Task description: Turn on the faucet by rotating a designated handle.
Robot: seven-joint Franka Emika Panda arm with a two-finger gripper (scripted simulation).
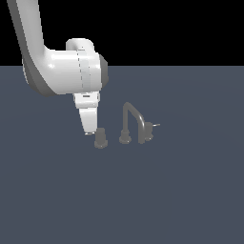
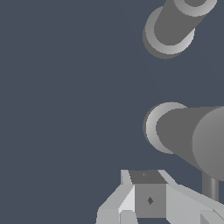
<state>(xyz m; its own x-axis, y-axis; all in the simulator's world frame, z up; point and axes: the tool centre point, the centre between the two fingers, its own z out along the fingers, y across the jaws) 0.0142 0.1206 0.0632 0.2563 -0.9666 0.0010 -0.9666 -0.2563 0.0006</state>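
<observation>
The faucet [image 1: 133, 119] is a dark grey set on the floor: an arched spout tube with one stubby knob on each side. The handle [image 1: 100, 138] is the larger-looking knob on the exterior view's left. In the wrist view the handle [image 2: 188, 133] fills the side as a thick cylinder with a flared base, and its thin lever pin [image 2: 210, 186] sticks out toward the fingers. My gripper [image 1: 90, 132] points down just beside the handle, on the exterior view's left. The gripper [image 2: 148, 194] looks shut with nothing in it. I cannot tell whether it touches the pin.
The smaller-looking twin knob [image 1: 148, 131] stands past the spout on the exterior view's right. A second dark cylinder with a round base [image 2: 173, 26] shows beyond the handle in the wrist view. The set stands on flat blue-grey ground [image 1: 181, 190].
</observation>
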